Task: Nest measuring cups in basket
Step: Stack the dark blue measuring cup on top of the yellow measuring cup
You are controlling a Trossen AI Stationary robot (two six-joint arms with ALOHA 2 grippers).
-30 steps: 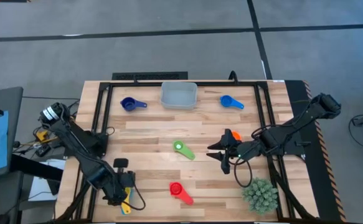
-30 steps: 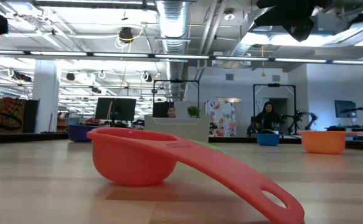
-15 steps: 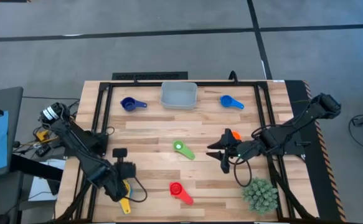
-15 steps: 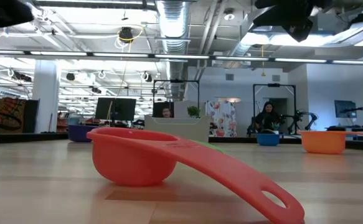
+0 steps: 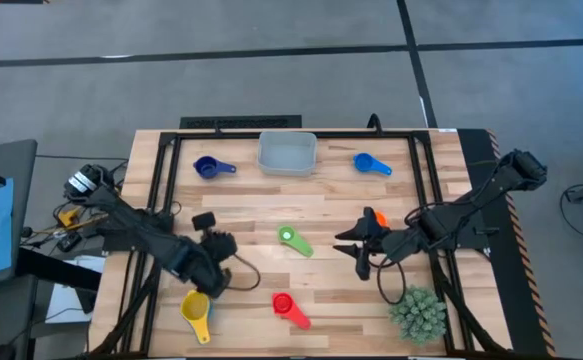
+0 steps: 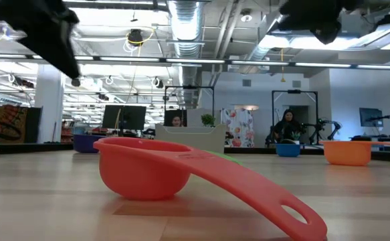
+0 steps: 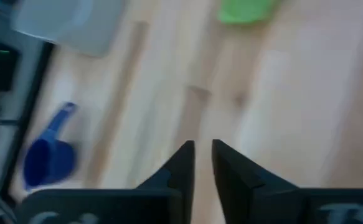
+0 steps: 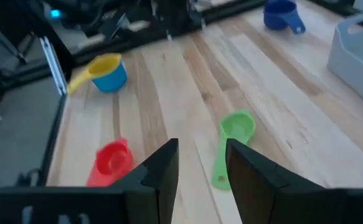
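The pale basket (image 5: 287, 153) stands at the far middle, with a dark blue cup (image 5: 211, 167) to its left and a blue cup (image 5: 371, 164) to its right. A green cup (image 5: 293, 240) lies mid-table and a red cup (image 5: 289, 308) near the front. A yellow cup (image 5: 195, 308) sits in a light blue one (image 8: 110, 79) at the front left. My left gripper (image 5: 227, 262) hovers just beyond that pair, pointing right, its fingers a little apart with nothing between them. My right gripper (image 5: 350, 251) hangs open right of the green cup. An orange cup (image 5: 379, 217) stands beside it.
A spiky green plant (image 5: 418, 313) stands at the front right corner. A black frame (image 5: 167, 150) runs along the table's edges. Bare wood lies between the green cup and the basket.
My left gripper has drawn away from the yellow cup at the front left. It has gone toward the table's middle and swung round to point right. The yellow cup stays on the table, now uncovered.
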